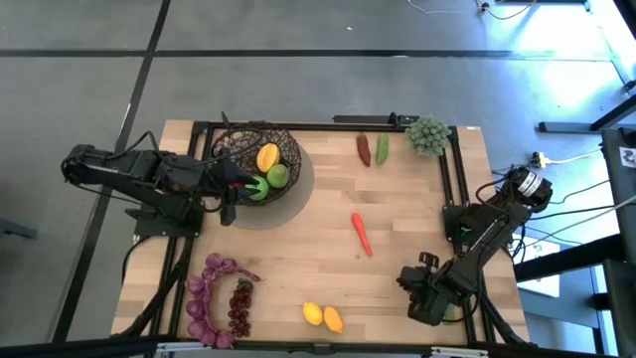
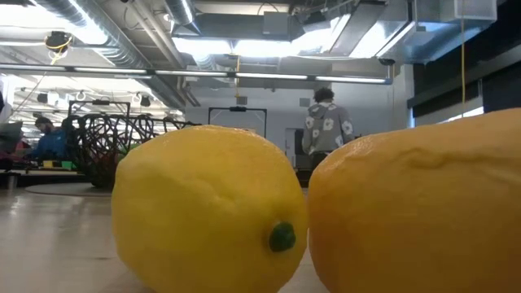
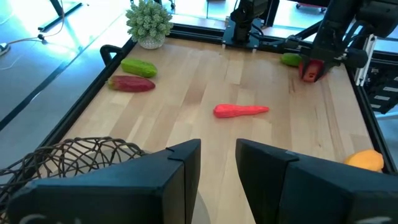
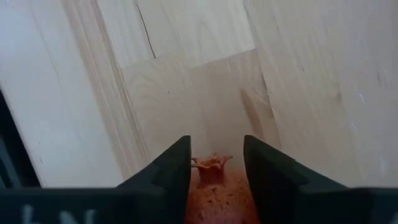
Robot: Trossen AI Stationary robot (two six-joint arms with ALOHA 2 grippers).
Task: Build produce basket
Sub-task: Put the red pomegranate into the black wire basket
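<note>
Lower right of table: right gripper, fingers clamping the red pomegranate.
Basket rim: left gripper, fingers parted, empty.

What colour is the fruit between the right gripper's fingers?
Red: the pomegranate, with its little crown, sits in the right gripper. Best seen in the right wrist view.

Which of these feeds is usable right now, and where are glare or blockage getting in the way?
High view: even light, whole table clear. Low view: a lemon and a mango up close block nearly everything, ceiling lights blown out behind. Left wrist view: bright window glare at the far edge, carrot sharp. Right wrist view: tight on the pomegranate between the right pincer fingers.
</note>
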